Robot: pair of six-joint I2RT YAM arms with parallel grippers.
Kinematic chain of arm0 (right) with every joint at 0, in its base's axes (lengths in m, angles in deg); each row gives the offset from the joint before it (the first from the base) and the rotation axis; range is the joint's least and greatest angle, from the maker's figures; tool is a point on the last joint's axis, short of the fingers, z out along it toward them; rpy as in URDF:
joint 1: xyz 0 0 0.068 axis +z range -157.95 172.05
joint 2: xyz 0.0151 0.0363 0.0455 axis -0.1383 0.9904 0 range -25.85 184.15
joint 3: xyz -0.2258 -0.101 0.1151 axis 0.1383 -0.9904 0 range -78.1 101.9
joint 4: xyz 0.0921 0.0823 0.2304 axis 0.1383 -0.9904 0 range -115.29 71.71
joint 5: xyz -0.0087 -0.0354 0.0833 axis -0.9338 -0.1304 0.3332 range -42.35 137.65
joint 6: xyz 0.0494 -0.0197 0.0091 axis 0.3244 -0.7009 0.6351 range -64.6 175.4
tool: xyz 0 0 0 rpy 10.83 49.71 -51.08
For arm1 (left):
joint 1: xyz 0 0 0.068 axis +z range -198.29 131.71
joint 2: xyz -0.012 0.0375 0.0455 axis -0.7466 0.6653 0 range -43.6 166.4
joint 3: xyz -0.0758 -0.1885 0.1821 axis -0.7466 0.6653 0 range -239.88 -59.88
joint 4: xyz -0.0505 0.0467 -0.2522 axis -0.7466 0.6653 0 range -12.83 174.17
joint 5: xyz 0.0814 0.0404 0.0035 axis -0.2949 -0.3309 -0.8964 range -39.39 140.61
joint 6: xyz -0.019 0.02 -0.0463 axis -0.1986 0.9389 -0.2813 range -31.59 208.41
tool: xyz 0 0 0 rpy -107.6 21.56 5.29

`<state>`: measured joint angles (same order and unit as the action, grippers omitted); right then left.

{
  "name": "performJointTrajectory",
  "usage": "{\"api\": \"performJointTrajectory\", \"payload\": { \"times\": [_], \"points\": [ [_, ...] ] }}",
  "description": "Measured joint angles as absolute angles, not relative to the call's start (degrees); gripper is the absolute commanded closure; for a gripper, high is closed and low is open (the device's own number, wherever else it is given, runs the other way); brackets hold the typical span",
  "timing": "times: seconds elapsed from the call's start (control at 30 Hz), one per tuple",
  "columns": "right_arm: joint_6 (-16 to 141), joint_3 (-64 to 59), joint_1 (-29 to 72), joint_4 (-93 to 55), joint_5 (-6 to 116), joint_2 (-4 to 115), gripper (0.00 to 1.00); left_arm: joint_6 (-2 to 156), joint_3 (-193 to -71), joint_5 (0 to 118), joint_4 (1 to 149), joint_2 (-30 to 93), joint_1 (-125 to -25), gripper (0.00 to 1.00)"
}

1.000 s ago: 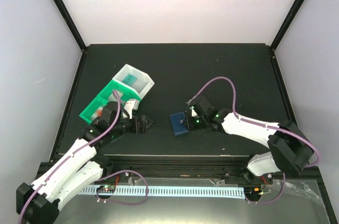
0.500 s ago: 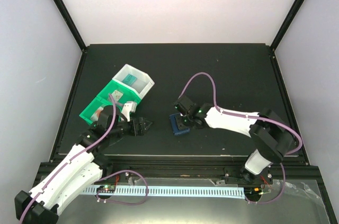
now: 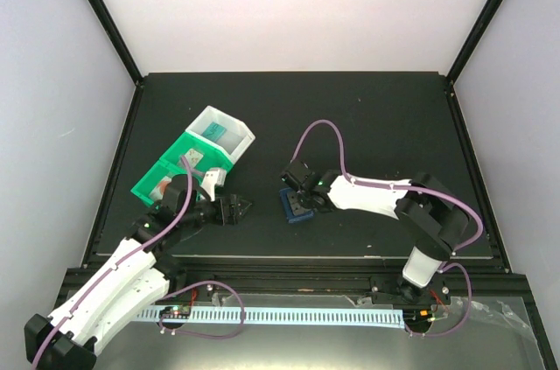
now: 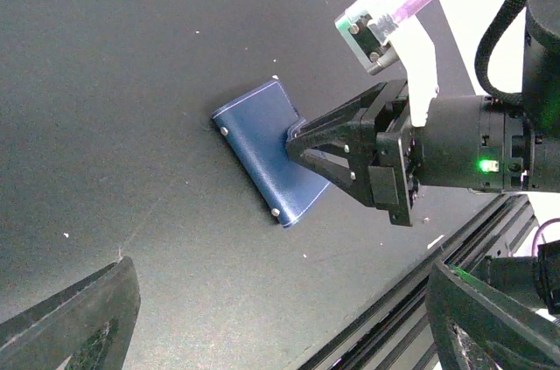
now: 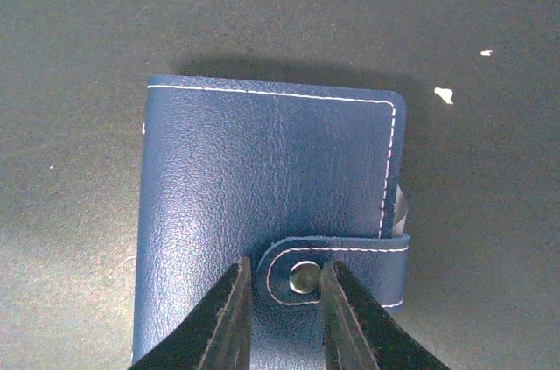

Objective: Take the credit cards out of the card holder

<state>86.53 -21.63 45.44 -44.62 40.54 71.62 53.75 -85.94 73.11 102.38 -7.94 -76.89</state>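
The navy-blue card holder (image 3: 295, 207) lies shut and flat on the black table, its snap tab (image 5: 350, 258) fastened. My right gripper (image 5: 284, 278) points down onto it, jaws a narrow gap apart. One fingertip sits just off the tab's rounded end, the other rests on the tab beside the snap. From the left wrist view the same gripper (image 4: 293, 138) meets the holder (image 4: 262, 160) at its right edge. The credit cards stay hidden inside, apart from a pale sliver (image 5: 400, 208) at the holder's open edge. My left gripper (image 3: 238, 206) hovers left of the holder, wide open and empty.
A green bin (image 3: 166, 179) and a white bin (image 3: 223, 132) stand behind my left arm at the left. The metal rail (image 3: 297, 267) runs along the table's near edge, close in front of the holder.
My right gripper has turned and come down closer to the holder, over the snap tab. The left arm shifted slightly and stayed open.
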Motion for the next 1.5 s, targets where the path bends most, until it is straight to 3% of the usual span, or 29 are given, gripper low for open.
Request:
{"api": "performJointTrajectory", "payload": {
  "times": [0.2, 0.63, 1.07, 1.5],
  "points": [
    [85.94, -20.17, 45.85, -44.51, 38.18, 73.37, 0.73, 53.75, -85.55, 73.11, 102.45, -7.99, -76.89, 0.09],
    [85.77, -20.21, 46.84, -43.29, 33.41, 73.92, 0.99, 53.69, -85.18, 72.74, 102.97, -7.99, -76.89, 0.08],
    [85.44, -24.41, 46.95, -37.78, 33.67, 71.18, 0.99, 53.31, -84.68, 72.33, 103.65, -7.35, -76.94, 0.09],
    [86.20, -33.00, 46.95, -31.22, 44.23, 59.51, 0.99, 52.29, -82.82, 71.65, 102.53, -5.12, -77.44, 0.10]
  ]
}}
